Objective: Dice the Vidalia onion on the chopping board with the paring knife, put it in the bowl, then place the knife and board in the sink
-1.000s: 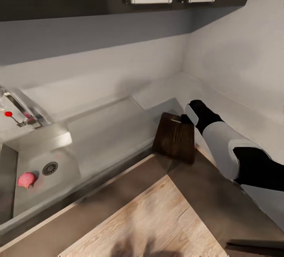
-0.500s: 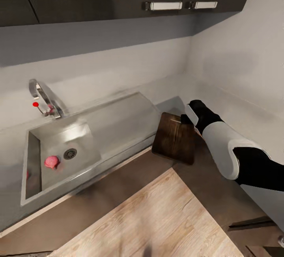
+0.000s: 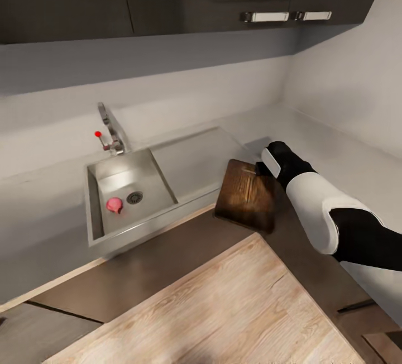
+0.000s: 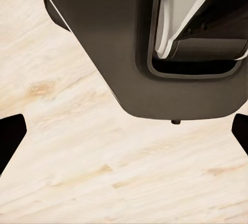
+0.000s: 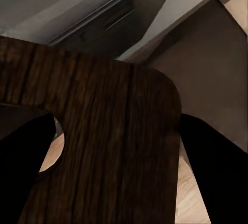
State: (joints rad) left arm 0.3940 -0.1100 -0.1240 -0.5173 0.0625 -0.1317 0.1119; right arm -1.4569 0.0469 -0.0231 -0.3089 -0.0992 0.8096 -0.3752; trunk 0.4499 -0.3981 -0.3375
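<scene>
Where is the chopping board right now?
In the head view the dark brown wooden chopping board hangs in the right gripper, beyond the counter edge, right of the grey sink.

Your board is up in the air and the onion sits in the sink.

You hold the dark brown board (image 3: 245, 195) by its far end in your right gripper (image 3: 261, 169), off the counter, near the front edge of the grey countertop (image 3: 312, 135). It tilts, with its near end lower. Up close, the board (image 5: 103, 146) fills the gap between the two black fingers (image 5: 214, 172), and its slot handle shows by one of them. The grey sink (image 3: 162, 180) is set in the countertop, with a round drain, a flat drainboard and a tap with a red knob. The pink onion (image 3: 114, 205) lies on the sink floor, just beside the drain.
</scene>
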